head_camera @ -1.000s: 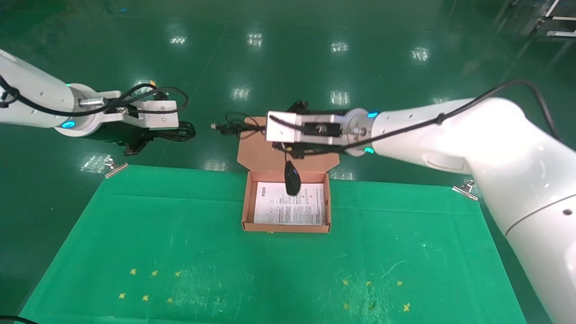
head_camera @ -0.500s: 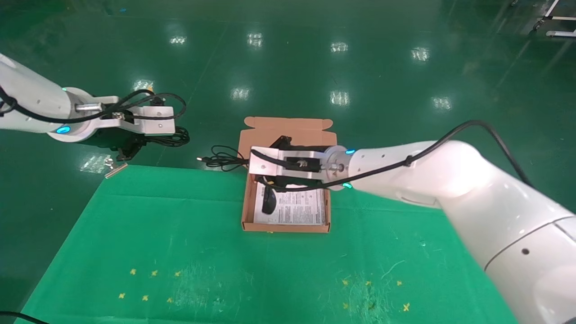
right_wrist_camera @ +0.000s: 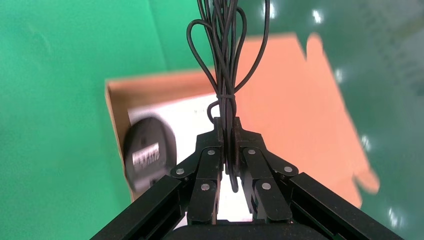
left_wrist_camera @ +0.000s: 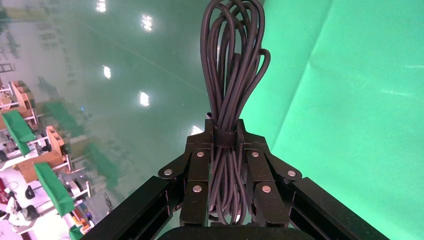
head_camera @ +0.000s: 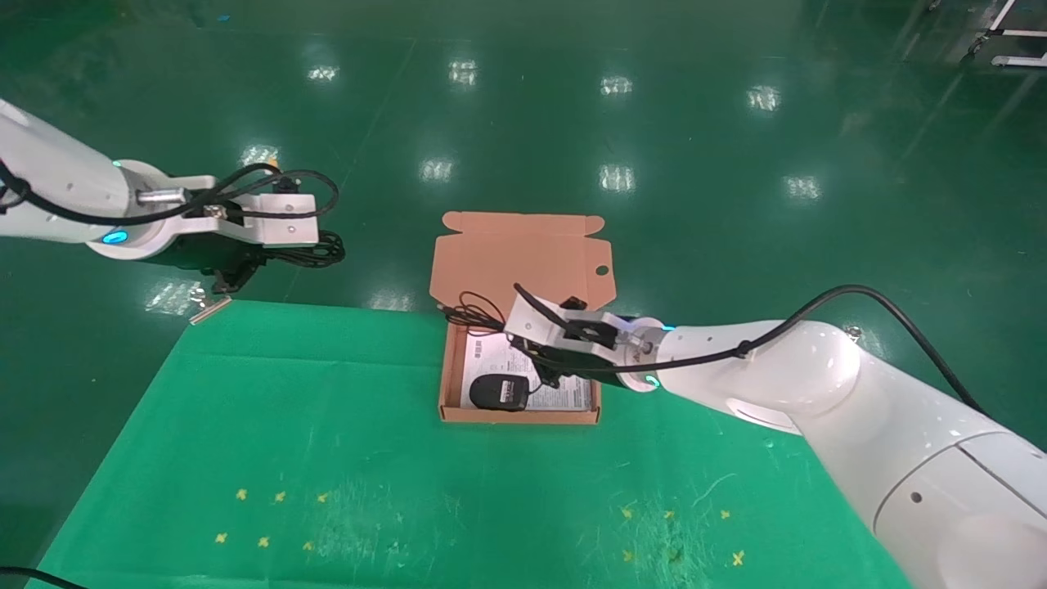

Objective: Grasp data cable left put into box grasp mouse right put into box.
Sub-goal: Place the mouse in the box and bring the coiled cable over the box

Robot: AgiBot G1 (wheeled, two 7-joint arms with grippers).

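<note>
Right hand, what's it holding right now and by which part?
The right hand is shut on the mouse's bundled cord, gripping it at the tied middle; the mouse itself lies in the box.

- Data cable [left_wrist_camera: 231, 75]: thick black coil, clamped and held aloft at far left.
- Mouse [head_camera: 499, 393]: black, underside up, in the box's near-left corner, its cord [right_wrist_camera: 225, 55] pinched.
- Box [head_camera: 448, 372]: salmon-orange, lid open.
</note>
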